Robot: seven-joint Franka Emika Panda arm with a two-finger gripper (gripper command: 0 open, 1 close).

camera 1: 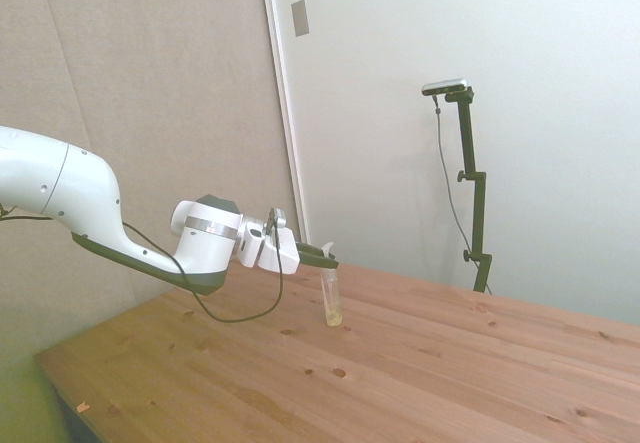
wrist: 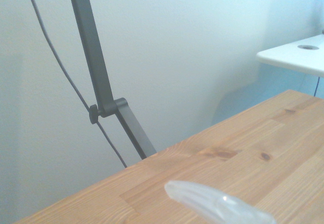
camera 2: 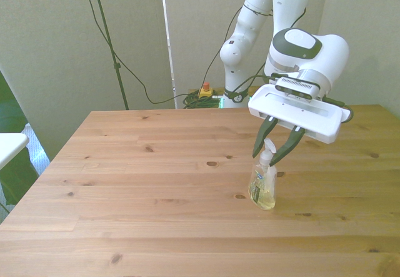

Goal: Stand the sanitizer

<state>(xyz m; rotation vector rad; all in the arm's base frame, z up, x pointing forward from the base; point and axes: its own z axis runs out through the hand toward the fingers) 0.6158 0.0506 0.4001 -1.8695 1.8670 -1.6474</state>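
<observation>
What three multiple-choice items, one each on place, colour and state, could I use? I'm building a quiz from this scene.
1. Where does the sanitizer stand?
A. toward the front view's right
B. toward the front view's left
C. off the table

2. What colour is its liquid?
A. blue
B. yellowish
C. red

3. How is the bottle posed?
A. lying flat
B. upside down
C. upright

Key: 1 A, it stands on the wooden table right of centre; 2 B, the liquid looks yellow; 3 C, its base is down and the pump is up between the claw fingers.
</observation>
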